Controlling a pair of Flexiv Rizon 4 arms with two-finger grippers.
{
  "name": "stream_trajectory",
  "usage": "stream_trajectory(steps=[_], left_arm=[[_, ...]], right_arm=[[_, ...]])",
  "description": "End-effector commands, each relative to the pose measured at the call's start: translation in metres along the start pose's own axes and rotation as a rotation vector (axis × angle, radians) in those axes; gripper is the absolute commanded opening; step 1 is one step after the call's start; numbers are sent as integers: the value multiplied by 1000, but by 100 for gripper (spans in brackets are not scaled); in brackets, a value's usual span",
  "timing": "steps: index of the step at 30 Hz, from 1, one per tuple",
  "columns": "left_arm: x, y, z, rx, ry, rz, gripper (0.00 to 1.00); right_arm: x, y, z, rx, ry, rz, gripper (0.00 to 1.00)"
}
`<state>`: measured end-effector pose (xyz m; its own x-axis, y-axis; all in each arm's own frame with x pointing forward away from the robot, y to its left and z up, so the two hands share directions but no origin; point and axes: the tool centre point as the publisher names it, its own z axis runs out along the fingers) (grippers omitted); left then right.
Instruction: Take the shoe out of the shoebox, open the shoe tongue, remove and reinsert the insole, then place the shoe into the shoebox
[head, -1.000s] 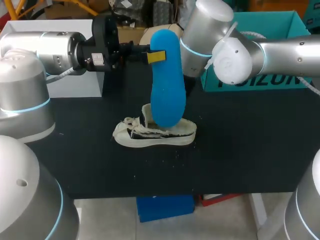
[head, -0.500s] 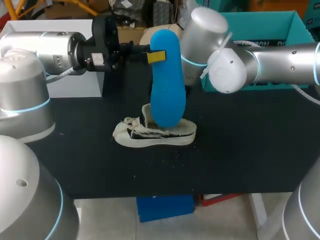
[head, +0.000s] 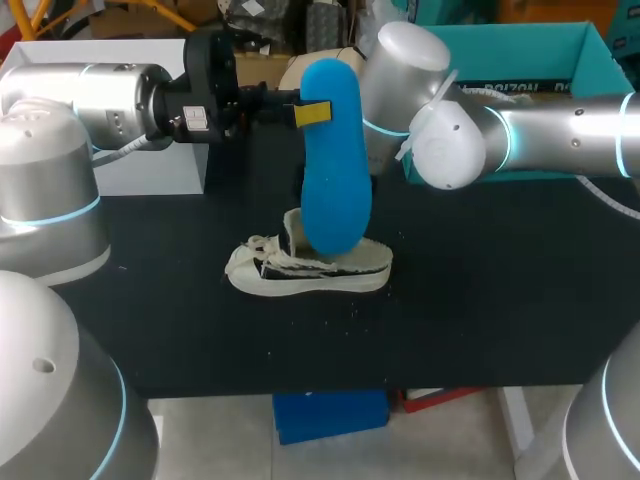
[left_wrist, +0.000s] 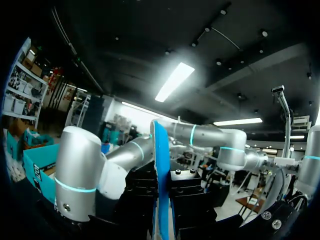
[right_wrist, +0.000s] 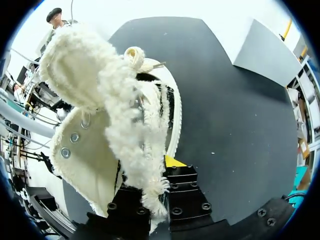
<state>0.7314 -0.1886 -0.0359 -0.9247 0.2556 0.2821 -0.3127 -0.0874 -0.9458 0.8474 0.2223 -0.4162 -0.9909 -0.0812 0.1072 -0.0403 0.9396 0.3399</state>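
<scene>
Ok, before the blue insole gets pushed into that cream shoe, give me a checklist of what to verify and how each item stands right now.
1. Left gripper clamped on the blue foam insole: ok, shut near its upper end.
2. Insole upright over the cream fringed canvas shoe: ok, its lower end overlaps the shoe in the head view.
3. Insole's lower end inside the shoe opening: cannot tell.
4. Right gripper holding the shoe's fringed upper: ok, the fringe is pinched in it.
5. Shoe sole-down on the black table: ok.
6. Teal cardboard shoebox open at the back: ok.
</scene>
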Motion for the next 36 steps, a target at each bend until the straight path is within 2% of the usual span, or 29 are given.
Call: stream_trajectory(steps=[1, 21, 23, 25, 30, 36], left_arm=[[0, 1, 1, 0, -1, 1, 0], [0, 1, 1, 0, -1, 1, 0], [0, 1, 1, 0, -1, 1, 0], [0, 1, 1, 0, -1, 1, 0], [0, 1, 1, 0, -1, 1, 0], [0, 1, 1, 0, -1, 1, 0]], right_arm=[[3, 1, 9, 6, 4, 0, 0], [3, 1, 9, 6, 4, 0, 0], [-2, 2, -11, 50, -55, 38, 0], [-10, 4, -34, 54, -114, 128, 0], [-17, 8, -87, 4, -205, 349, 0], [-24, 11, -122, -39, -400, 692, 0]])
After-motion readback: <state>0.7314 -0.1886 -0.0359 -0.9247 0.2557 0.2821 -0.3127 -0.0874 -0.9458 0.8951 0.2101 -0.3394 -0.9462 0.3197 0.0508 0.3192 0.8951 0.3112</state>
